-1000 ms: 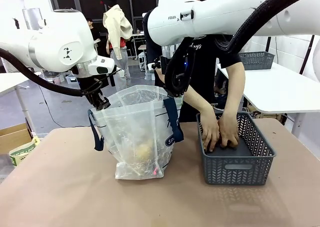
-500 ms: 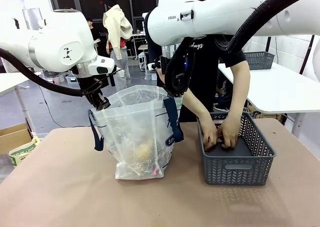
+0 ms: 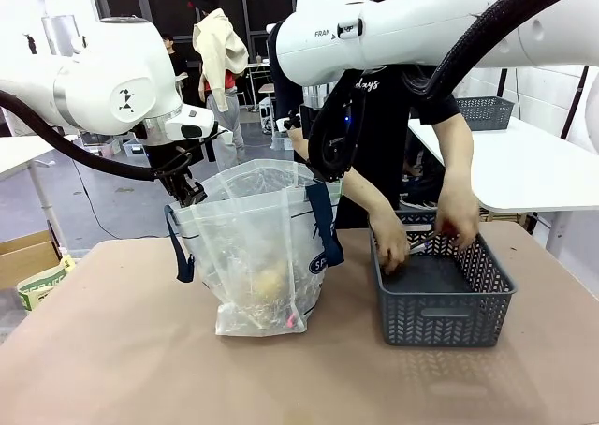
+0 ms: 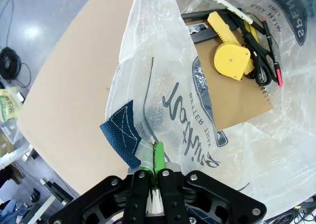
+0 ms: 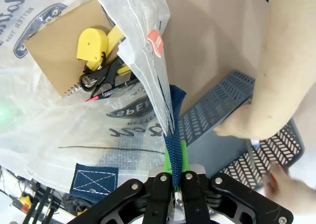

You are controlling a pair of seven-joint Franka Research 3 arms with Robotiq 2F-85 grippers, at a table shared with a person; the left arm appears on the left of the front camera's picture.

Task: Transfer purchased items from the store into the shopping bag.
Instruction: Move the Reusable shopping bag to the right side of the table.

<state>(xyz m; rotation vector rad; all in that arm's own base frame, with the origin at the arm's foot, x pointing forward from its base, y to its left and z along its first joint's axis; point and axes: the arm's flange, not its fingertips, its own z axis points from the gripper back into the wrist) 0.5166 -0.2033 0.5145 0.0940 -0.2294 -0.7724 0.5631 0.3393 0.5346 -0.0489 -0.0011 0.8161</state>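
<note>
On the bench (image 3: 122, 369), the robot's left hand (image 3: 190, 193) and right hand (image 3: 323, 168) pinch opposite top edges of the upright shopping bag (image 3: 253, 247), while beside it a person's lower hand (image 3: 391, 249) reaches into the basket (image 3: 445, 317) and the person's raised hand (image 3: 459, 221) is above its far rim.

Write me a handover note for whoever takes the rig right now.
Left gripper and right gripper: each shut on the shopping bag rim, holding its mouth open on the table.
Already in the bag: tan notebook, yellow tape measure, scissors, pens.
Person's hands are in the basket, picking.
Left: hold the bag open while the person moves over what remains.
</note>
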